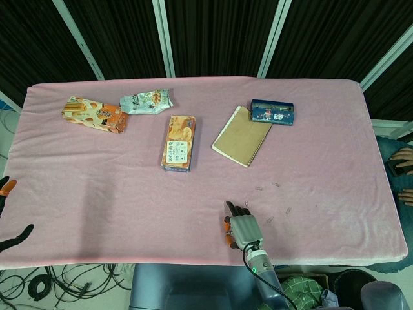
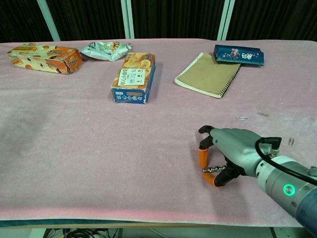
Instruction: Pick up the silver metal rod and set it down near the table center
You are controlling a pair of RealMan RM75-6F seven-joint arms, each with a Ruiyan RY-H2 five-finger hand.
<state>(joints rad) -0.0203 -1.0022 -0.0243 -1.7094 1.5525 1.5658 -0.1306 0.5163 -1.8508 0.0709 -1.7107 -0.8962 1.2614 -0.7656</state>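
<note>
Head view: right hand (image 1: 244, 229) is sitting palm-down on the pink table cover (image 1: 97, 187) near the front edge, fingers curled under; rod isn't showing from here. Left hand (image 1: 8, 213) is only peeking in at the left edge w/ fingers apart, holding nothing.

Chest view: right hand (image 2: 229, 154) is pinching the silver metal rod (image 2: 214, 169) between orange-tipped fingers (image 2: 202, 154), low at the cloth. Rod is thin & only partly visible, so grip looks marginal. Best approach: firm up the pinch, lift straight, carry toward the biscuit box (image 2: 134, 78) & notebook (image 2: 207, 75) side, lower gently before releasing
</note>
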